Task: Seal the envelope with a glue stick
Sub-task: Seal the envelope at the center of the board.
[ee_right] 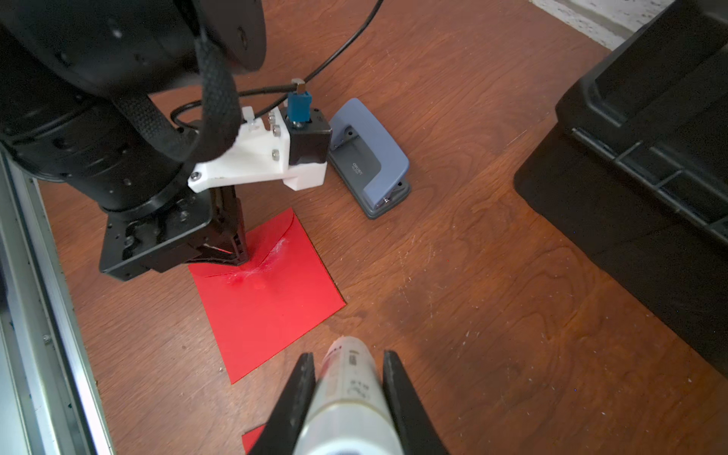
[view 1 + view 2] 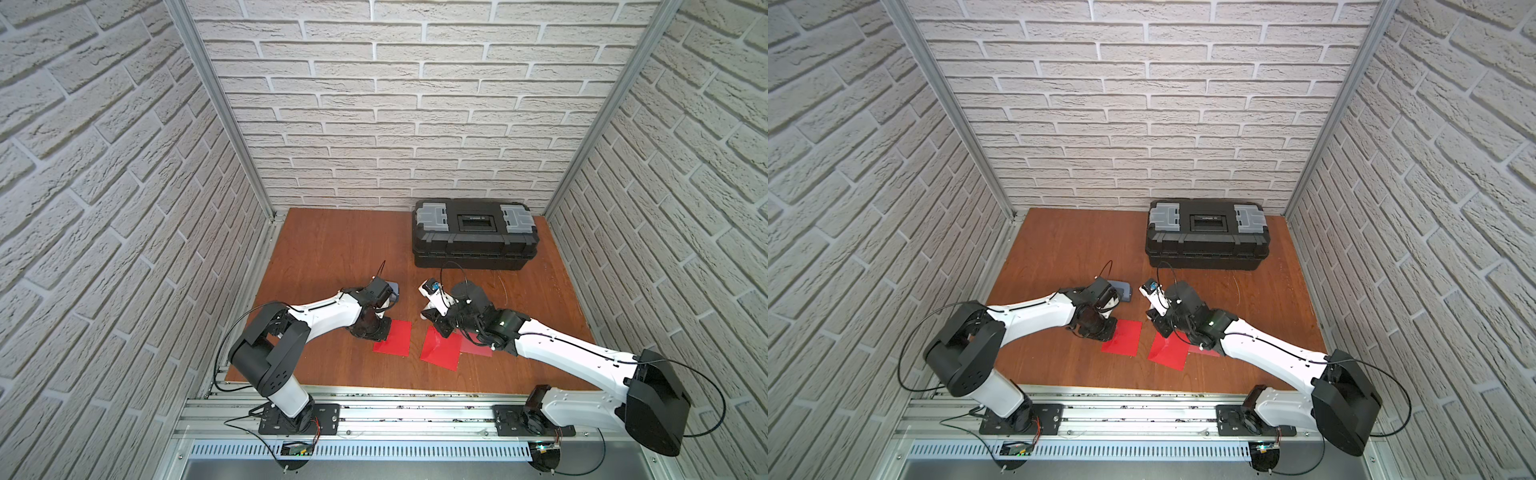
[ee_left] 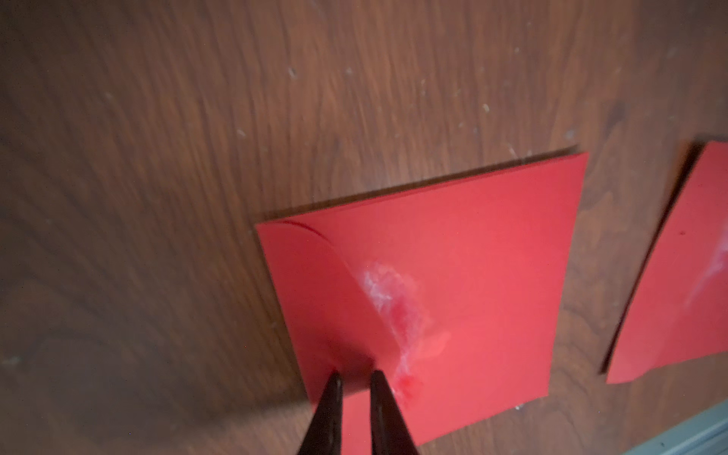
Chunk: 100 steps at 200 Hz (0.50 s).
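Note:
A red envelope (image 3: 472, 275) lies flat on the wooden table, seen in both top views (image 2: 395, 340) (image 2: 1123, 338). Its rounded flap (image 3: 315, 283) is folded over, and a whitish glue smear (image 3: 390, 299) shows beside the flap's edge. My left gripper (image 3: 356, 376) points straight down with its tips pressed on the flap's tip (image 1: 240, 258). Only a narrow gap remains between its jaws, with nothing in it. My right gripper (image 1: 348, 356) is shut on the glue stick (image 1: 346, 386), a white tube held above bare wood just right of the envelope (image 1: 268, 311).
A second red envelope (image 2: 440, 351) lies under my right wrist, with a third (image 2: 478, 347) partly hidden behind it. A grey-blue hole punch (image 1: 368, 157) sits behind the left wrist (image 2: 395, 289). A black toolbox (image 2: 473, 232) stands at the back right. Brick walls enclose the table.

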Each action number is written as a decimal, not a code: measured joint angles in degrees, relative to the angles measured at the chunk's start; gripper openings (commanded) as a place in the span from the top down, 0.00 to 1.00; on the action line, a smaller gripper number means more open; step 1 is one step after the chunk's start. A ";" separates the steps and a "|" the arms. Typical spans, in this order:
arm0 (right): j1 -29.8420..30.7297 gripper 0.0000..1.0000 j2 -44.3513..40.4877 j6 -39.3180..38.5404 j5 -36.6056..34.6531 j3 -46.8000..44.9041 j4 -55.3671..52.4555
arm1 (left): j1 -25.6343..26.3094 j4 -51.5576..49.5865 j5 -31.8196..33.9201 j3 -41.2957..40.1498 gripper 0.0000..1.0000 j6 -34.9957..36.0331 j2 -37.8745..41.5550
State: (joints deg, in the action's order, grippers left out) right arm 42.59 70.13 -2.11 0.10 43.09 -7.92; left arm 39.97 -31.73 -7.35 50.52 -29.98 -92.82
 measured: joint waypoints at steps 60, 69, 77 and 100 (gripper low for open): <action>-0.09 0.97 -4.87 -2.25 -5.05 0.09 -1.77 | 4.33 -3.37 6.93 2.89 0.83 -0.26 -2.27; -0.15 0.97 -5.53 -2.71 -5.62 0.09 -1.79 | 4.94 -3.89 7.76 3.32 0.83 -0.35 -2.67; -0.22 0.97 -6.03 -2.95 -6.05 0.09 -1.79 | 5.51 -4.39 8.55 3.72 0.83 -0.55 -3.08; -0.57 0.98 -7.37 -3.76 -6.97 0.07 -1.79 | 6.78 -5.62 10.01 4.22 0.83 -1.16 -4.50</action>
State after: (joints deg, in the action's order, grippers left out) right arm 42.02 62.76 -5.87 -6.87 43.16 -9.72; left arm 46.74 -37.34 2.66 54.74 -31.14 -97.32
